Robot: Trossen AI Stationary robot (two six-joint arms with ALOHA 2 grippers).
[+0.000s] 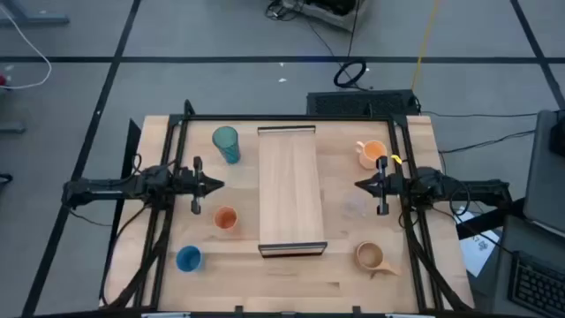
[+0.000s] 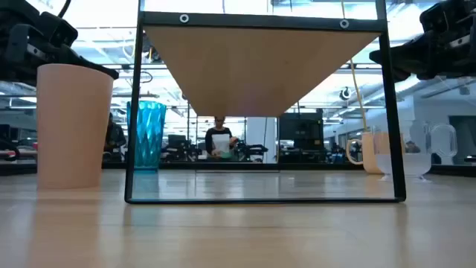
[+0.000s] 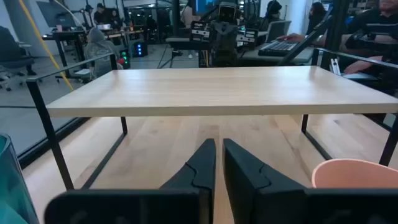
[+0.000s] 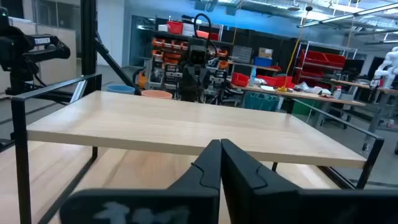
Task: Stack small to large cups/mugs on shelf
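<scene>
Nothing is stacked yet: the shelf (image 1: 288, 190) is bare, all cups sit on the tabletop (image 1: 291, 274), and the left gripper (image 1: 214, 185) and right gripper (image 1: 361, 185) hang closed and empty.

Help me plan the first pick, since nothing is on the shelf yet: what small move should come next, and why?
Probably open the left tool and ease it toward the small orange cup. The shelf is bare, both tools hover shut at its sides holding nothing, and that cup looks among the smallest and lies nearest the left tool.
</scene>
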